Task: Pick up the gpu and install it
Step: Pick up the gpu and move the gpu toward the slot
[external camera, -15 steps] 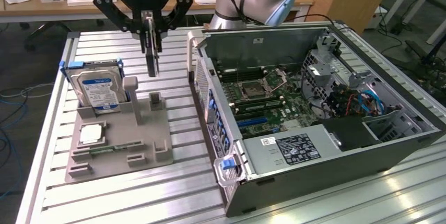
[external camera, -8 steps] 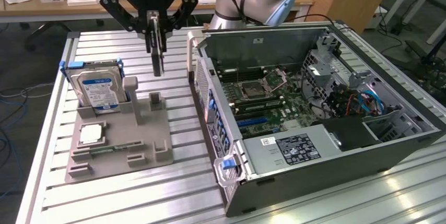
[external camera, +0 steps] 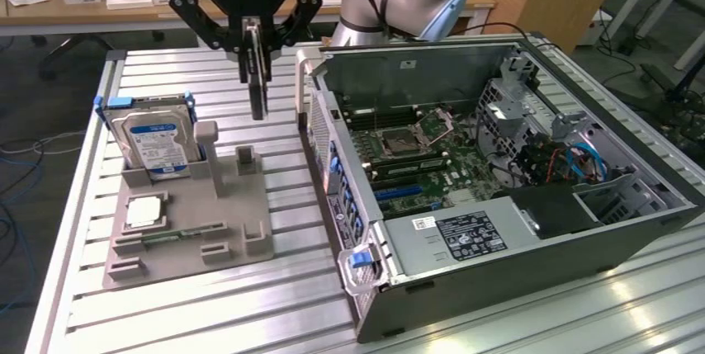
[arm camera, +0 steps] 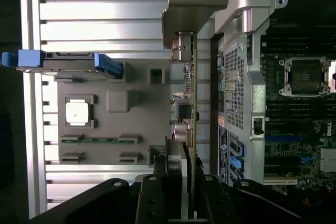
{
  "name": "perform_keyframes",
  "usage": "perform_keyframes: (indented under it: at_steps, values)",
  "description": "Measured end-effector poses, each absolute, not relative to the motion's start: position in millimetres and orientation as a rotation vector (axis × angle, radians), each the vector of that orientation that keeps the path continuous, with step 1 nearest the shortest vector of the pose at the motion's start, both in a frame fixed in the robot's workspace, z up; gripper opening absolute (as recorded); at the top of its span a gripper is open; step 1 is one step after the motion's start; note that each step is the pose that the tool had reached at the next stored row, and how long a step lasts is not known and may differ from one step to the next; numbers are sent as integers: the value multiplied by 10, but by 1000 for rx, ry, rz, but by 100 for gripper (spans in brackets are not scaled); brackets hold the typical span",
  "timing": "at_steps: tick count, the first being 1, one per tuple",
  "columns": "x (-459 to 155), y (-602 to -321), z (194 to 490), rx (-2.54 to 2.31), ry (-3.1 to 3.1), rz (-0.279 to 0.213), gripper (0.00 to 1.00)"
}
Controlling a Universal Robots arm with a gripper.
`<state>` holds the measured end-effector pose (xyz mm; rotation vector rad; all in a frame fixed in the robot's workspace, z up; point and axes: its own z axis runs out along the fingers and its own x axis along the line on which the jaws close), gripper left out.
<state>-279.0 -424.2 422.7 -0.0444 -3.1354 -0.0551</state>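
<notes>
Tool (external camera: 256, 40) is clamped on the gpu (external camera: 257, 82), jaws pinched across the two faces at one end. The card hangs edge-down in the air, clear of the desk (external camera: 220, 313), between the grey fixture (external camera: 187, 230) and the open computer case (external camera: 496, 164), just beside the case's rear wall. In the wrist view the gpu (arm camera: 192, 124) runs edge-on away from the tool (arm camera: 181, 192), with the green board edge visible and what looks like the silver bracket (arm camera: 189, 14) at the far end. The hard drive (external camera: 154, 135) stands in its fixture slot and the processor chip (external camera: 144, 212) lies flat in its pocket, both well apart from the card. Handling call: light, stiff, thin board, likely fragile at the components and at the connector edge. One face is uneven, so it could pivot in a one-end pinch. The safest hold looks like flat on the faces near one end, off the connector edge, as gripped now.
</notes>
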Motion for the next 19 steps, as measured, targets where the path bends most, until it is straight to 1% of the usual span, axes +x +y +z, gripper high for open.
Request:
perform_keyframes:
  at_steps: [19]
  values:
    - [-2479,-4242,4226,-44,-3135,-55,28]
